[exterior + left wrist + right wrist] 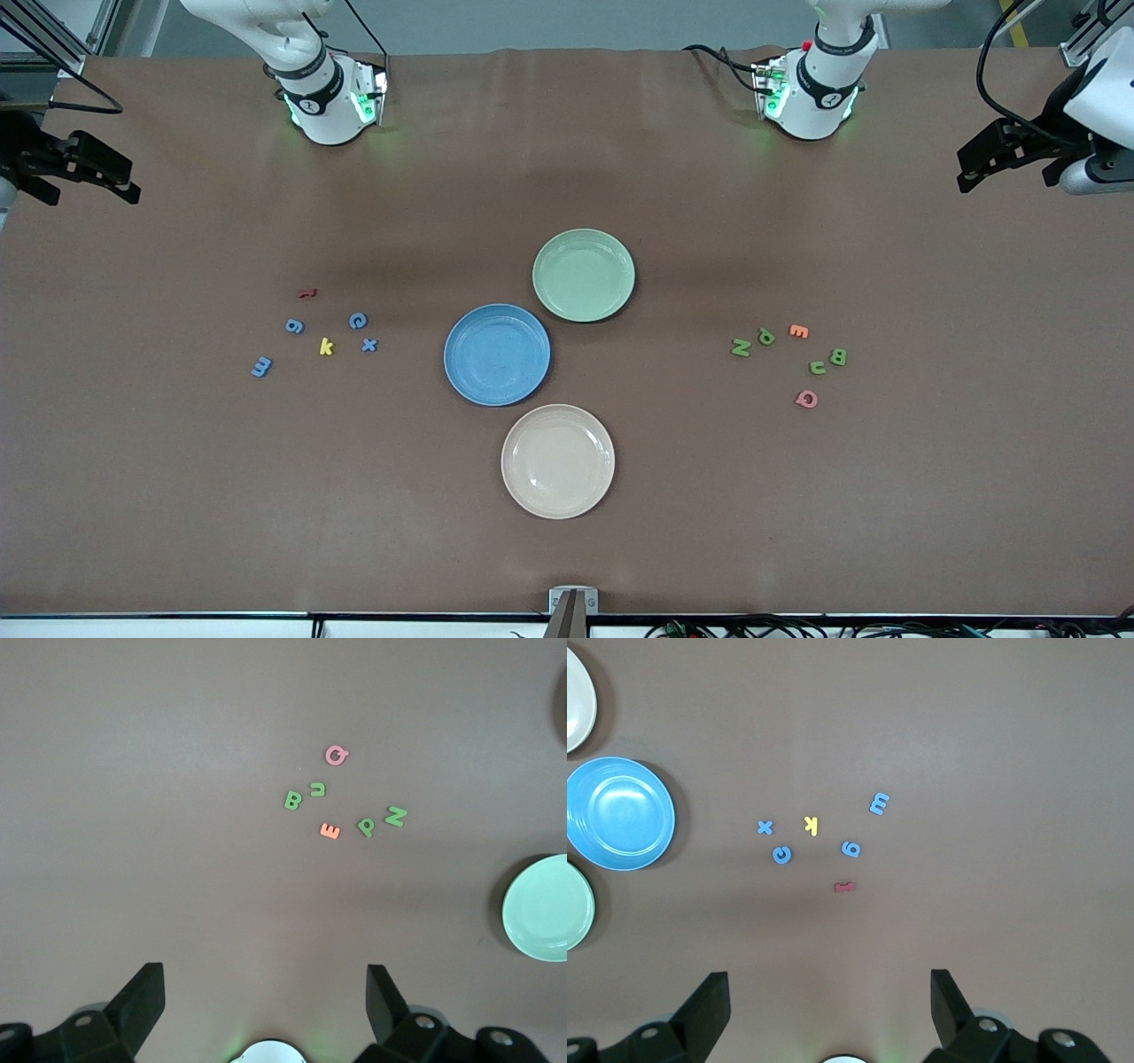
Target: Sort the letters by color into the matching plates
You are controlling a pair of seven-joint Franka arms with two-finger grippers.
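Plates bunched mid-table (177, 532), rims close: pale green plate (584, 275) farthest from the front camera, blue plate (497, 354) just beside it toward the right arm's end, cream plate (558, 461) nearest the camera. All three bare inside. Plenty of open brown surface between the plates and each letter cluster, and more out to the table edges. Blue letters toward the right arm's end: m (261, 366), g (294, 326), c (357, 321), x (369, 345), loosely spread, none touching, mixed with a yellow k (326, 346) and a small red letter (306, 292). Green letters toward the left arm's end: N (741, 347) and P (765, 337) side by side, u (817, 367) just beside B (837, 356), plus an orange E (798, 331) and a pink Q (806, 399) in the same patch. Left tool (266, 997) hanging high over that end's table edge, fingers spread wide, nothing between them, touching nothing. Right tool (830, 997) same deal over its own end, wide open and empty, well clear of the blue letters.
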